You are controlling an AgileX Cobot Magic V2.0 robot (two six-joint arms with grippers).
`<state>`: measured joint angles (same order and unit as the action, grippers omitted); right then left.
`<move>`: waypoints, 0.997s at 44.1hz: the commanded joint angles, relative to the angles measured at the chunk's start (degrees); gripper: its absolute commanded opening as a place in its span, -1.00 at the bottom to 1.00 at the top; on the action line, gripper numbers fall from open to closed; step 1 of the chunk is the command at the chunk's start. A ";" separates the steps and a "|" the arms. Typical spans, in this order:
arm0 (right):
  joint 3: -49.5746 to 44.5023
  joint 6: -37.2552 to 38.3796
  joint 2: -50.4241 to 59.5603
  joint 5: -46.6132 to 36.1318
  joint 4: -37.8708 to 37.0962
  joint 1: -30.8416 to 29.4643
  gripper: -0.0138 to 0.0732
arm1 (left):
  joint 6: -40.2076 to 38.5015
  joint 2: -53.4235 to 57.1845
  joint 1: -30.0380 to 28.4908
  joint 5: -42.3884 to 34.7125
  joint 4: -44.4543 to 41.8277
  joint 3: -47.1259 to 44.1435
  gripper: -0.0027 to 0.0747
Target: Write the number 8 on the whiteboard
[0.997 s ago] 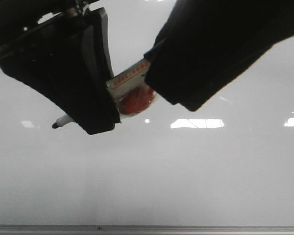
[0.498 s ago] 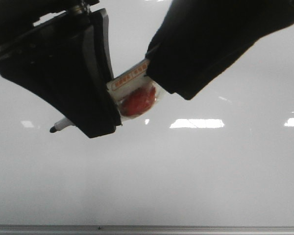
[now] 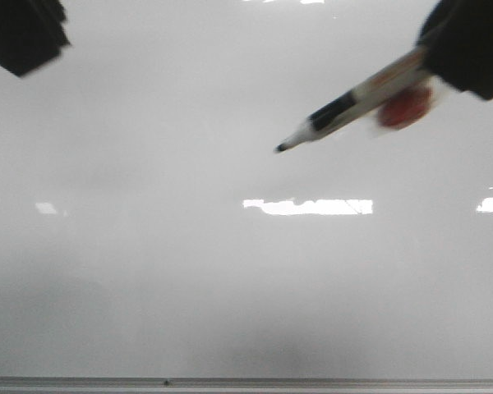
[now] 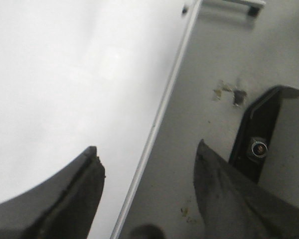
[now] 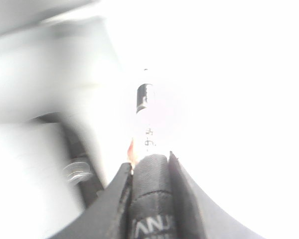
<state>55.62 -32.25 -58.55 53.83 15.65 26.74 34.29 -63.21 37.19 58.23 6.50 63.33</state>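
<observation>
In the front view only a dark corner of the left pincer (image 3: pixel 20 33) shows at the upper left, well apart from everything else. Its wrist view has the two fingers (image 4: pixel 65 199) spread wide with nothing between them, hanging over the thin grey metal edge strip (image 4: pixel 159 109) where the whiteboard (image 4: pixel 55 74) meets a scuffed grey surface (image 4: pixel 209 64).

The whiteboard (image 3: pixel 189 279) fills the front view, glossy and pale, with bright rectangular light reflections (image 3: pixel 308 206) across its middle. No marker line can be made out on it — the number 8 is not written.

At the upper right, the right pincer (image 3: pixel 468 45) is closed on a white marker (image 3: pixel 353 103) with a black band, blurred, its black tip (image 3: pixel 280 148) pointing down and left — whether it touches the board cannot be told. A red blob (image 3: pixel 404 108) sits just beside the barrel. The right wrist view shows the marker (image 5: pixel 143 114) clamped between the fingers (image 5: pixel 149 184).
</observation>
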 commanded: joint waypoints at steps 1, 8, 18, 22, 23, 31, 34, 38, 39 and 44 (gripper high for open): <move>1.17 7.93 4.80 -2.99 -0.80 -7.25 -0.84 | -4.08 5.89 -5.39 -4.93 0.57 -1.20 0.10; -5.87 12.05 11.22 -17.16 3.66 -11.77 -0.84 | -10.50 12.22 -14.32 -12.17 4.16 -7.51 0.10; -9.77 11.98 8.86 -26.13 7.23 -11.77 -0.93 | -10.50 13.01 -16.36 -14.17 5.66 -9.68 0.10; -9.77 11.98 6.38 -27.97 7.23 -11.77 -0.95 | -10.50 13.01 -16.36 -14.28 5.66 -9.68 0.10; -9.77 11.98 5.52 -28.62 7.23 -11.77 -0.95 | -10.50 13.01 -16.36 -14.28 5.55 -9.68 0.10; -8.92 11.98 -0.38 -32.76 7.23 -11.77 -0.95 | -10.50 13.01 -16.36 -14.28 5.55 -9.68 0.10; -8.05 11.98 -2.37 -34.01 7.23 -11.77 -0.95 | -10.50 13.01 -16.36 -14.28 5.55 -9.68 0.10; -6.53 11.98 -4.98 -35.48 7.18 -11.77 -0.95 | -10.50 13.01 -16.36 -14.28 5.55 -9.68 0.10; -6.13 11.93 -5.80 -35.93 7.13 -11.77 -0.95 | -10.50 13.01 -16.36 -14.28 5.55 -9.68 0.10; -3.69 11.94 -9.63 -36.46 7.13 -11.41 -0.95 | -10.50 13.01 -16.36 -14.28 5.55 -9.68 0.10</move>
<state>48.54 -20.38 -66.86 21.90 21.80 15.46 24.29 -50.84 21.09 48.06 10.92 52.15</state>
